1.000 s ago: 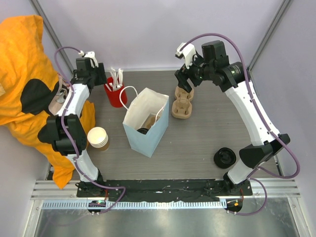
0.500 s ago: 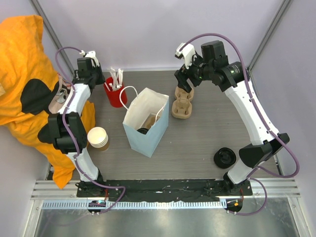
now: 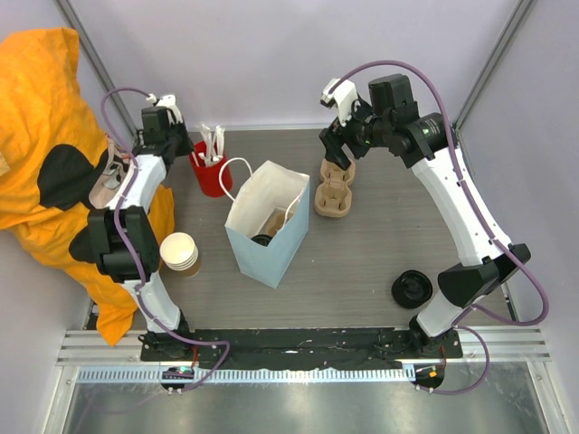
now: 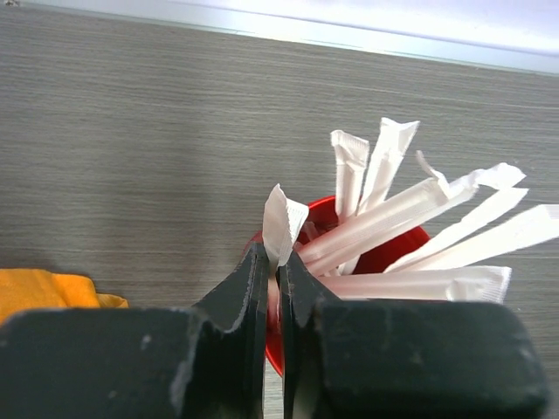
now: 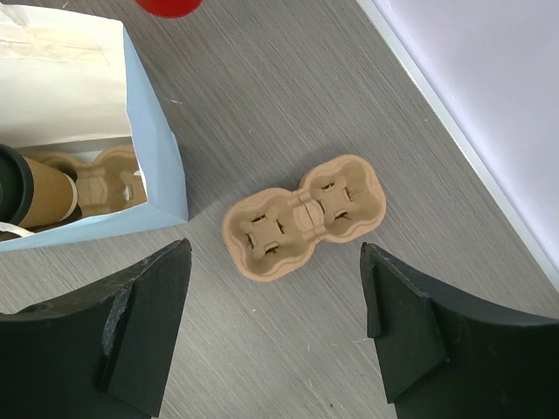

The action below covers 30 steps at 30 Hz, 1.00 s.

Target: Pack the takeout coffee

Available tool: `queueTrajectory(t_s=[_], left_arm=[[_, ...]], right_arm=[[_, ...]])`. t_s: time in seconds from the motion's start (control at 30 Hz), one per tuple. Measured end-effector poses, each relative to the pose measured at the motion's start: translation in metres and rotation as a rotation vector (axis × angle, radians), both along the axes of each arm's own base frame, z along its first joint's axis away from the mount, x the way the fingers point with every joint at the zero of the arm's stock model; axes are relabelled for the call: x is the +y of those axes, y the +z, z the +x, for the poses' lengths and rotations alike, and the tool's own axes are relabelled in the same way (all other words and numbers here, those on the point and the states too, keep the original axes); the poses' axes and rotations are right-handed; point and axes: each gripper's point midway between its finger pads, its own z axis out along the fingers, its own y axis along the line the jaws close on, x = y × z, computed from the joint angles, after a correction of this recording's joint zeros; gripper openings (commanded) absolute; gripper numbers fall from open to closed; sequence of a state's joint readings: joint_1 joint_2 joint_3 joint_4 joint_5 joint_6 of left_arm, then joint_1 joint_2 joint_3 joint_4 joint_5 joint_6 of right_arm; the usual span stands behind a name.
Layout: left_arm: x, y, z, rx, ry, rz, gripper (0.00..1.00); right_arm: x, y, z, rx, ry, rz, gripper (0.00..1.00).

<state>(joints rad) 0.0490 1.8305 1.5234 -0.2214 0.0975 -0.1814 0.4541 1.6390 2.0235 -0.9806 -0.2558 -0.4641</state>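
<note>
**Desk:** Stock on the table, please. Start with the left pincer.

**Operator:** Item one, left pincer (image 4: 272, 262): clenched. I see its two dark fingers (image 4: 238, 301) pressed together on one wrapped straw (image 4: 281, 220), whose white tip sticks up just past the fingertips. Item two, red cup (image 3: 213, 179): right under and ahead of that pincer, holding a fan of more wrapped straws that lean away to its right.

**Desk:** And the right pincer?

**Operator:** Item three, right pincer (image 5: 275, 253): released, jaws spread wide, gripping nothing. It hangs above the table (image 3: 362, 262). Item four, cardboard cup carrier (image 5: 301, 218): lying flat on the table directly below the gap between the jaws, both sockets unfilled.

**Desk:** Where is the coffee?

**Operator:** Item five, takeout coffee (image 5: 48, 194): a brown cup with a black lid, inside the blue bag (image 5: 162, 157). From the right pincer it sits off to the left side, beyond the left finger, well apart from both jaws. It lies beside a second carrier (image 5: 109, 179) inside the bag; I cannot tell whether they touch. The bag stands open-mouthed between the two pincers, nearer the right one.

**Desk:** Anything else?

**Operator:** Item six, stack of paper cups (image 3: 179, 251): lidless, behind the left pincer, by that arm's elbow. Item seven, loose black lids (image 3: 414, 287): far behind the right pincer, near that arm's base. Item eight, orange cloth (image 3: 45, 136): off the left pincer's outer side.
</note>
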Motion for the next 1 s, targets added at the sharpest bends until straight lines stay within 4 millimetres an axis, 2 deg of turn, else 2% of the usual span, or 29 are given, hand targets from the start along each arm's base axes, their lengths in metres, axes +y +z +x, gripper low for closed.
queueTrajectory(t_s=[0.13, 0.27, 0.4, 0.6, 0.8, 0.9, 0.97, 1.0], left_arm=[[-0.003, 0.014, -0.003, -0.026, -0.008, -0.016, 0.02], [-0.007, 0.045, -0.010, -0.083, -0.017, -0.033, 0.02], [-0.009, 0.087, -0.020, -0.164, -0.024, -0.035, 0.02], [-0.009, 0.169, -0.047, -0.313, -0.028, -0.008, 0.02], [-0.014, 0.254, -0.081, -0.448, -0.068, 0.024, 0.01], [-0.022, 0.287, -0.100, -0.497, -0.114, 0.025, 0.02], [-0.030, 0.305, -0.114, -0.525, -0.158, 0.019, 0.02], [-0.034, 0.311, -0.119, -0.535, -0.179, 0.015, 0.02]], right_arm=[[0.000, 0.000, 0.000, 0.000, 0.001, 0.001, 0.82], [0.000, 0.000, 0.000, 0.000, 0.001, 0.001, 0.82], [0.000, 0.000, 0.000, 0.000, 0.001, 0.000, 0.82], [-0.001, 0.000, 0.000, -0.001, -0.003, -0.002, 0.83], [-0.007, 0.003, 0.003, -0.023, -0.039, -0.014, 0.88], [-0.011, 0.003, 0.005, -0.039, -0.063, -0.022, 0.91], [-0.015, -0.001, 0.006, -0.044, -0.081, -0.034, 0.99], [-0.018, -0.004, 0.007, -0.043, -0.093, -0.043, 1.00]])
